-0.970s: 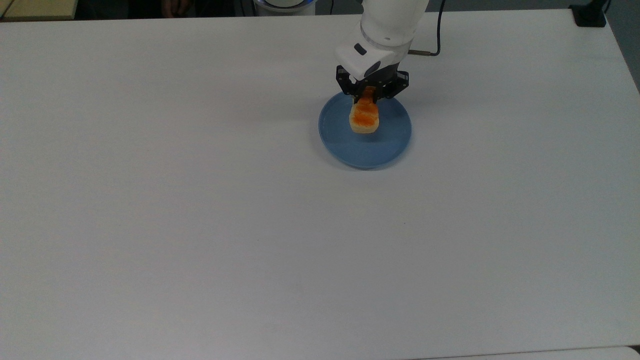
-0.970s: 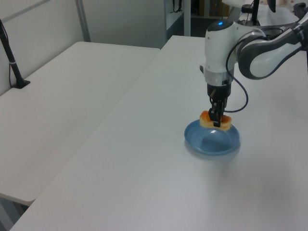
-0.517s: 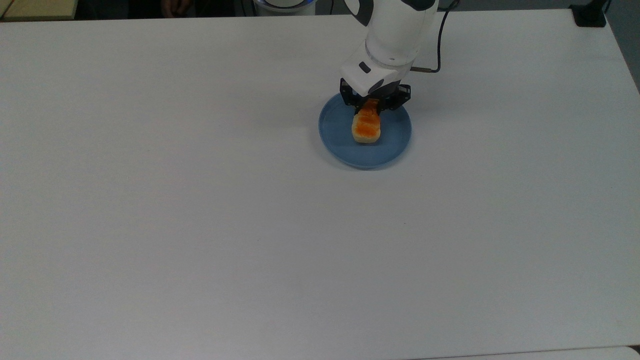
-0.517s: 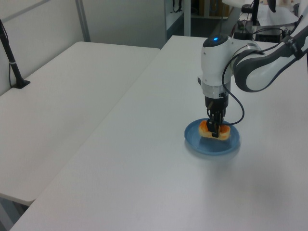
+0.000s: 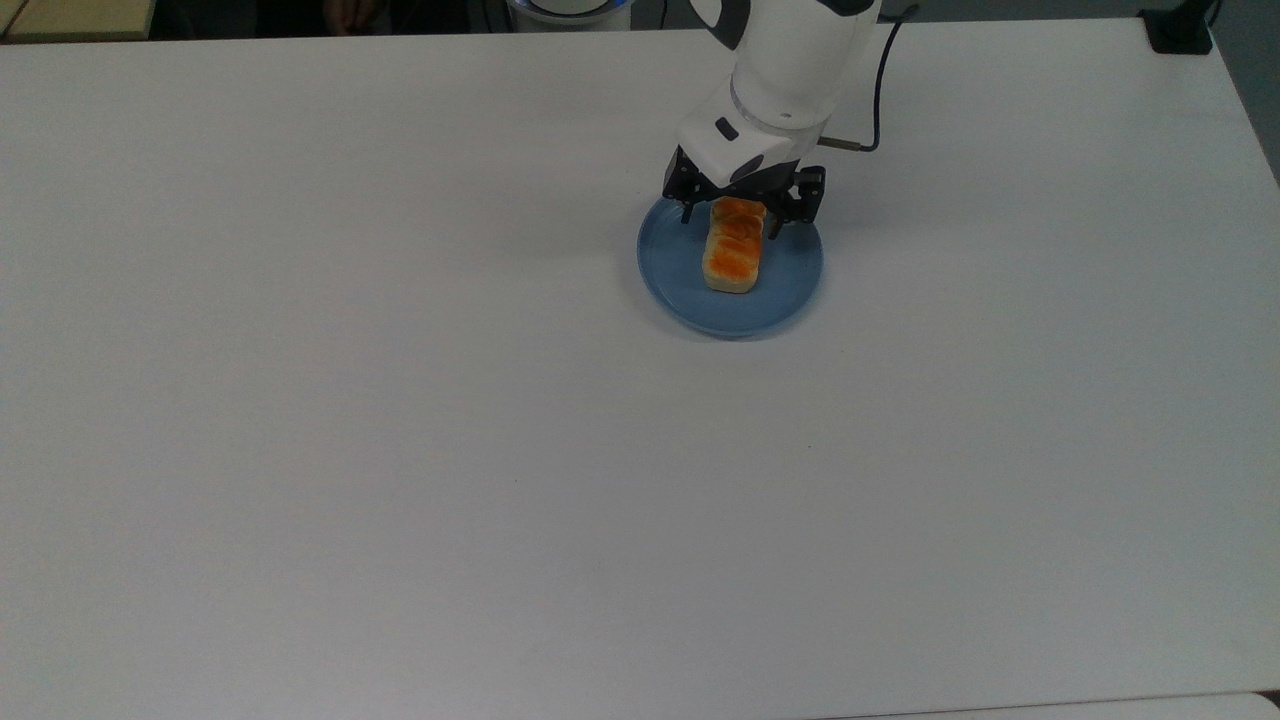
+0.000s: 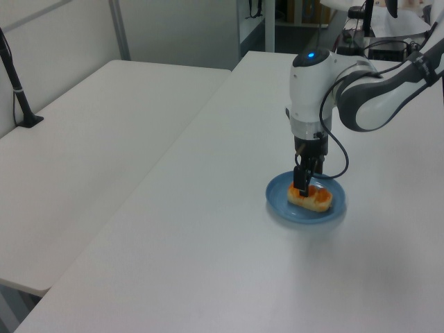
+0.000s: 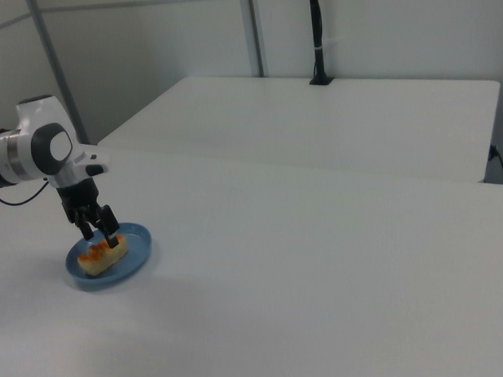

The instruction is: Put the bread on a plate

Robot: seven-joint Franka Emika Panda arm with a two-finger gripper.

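One bread (image 5: 735,250) end on the plate (image 5: 790,290) hides beneath spread fingers (image 5: 686,210).

bread (image 5: 735,252): in the top view its far end is tucked under the gripper (image 5: 741,208); in the left view a dark finger (image 6: 302,182) crosses its middle.
plate (image 5: 680,290): the far rim is covered by the gripper in the top view.
arm (image 5: 790,60): cut off by the upper edge of the top view; in the right view it runs off the right view's left edge.
finger contact with bread: too small to tell in the right view.
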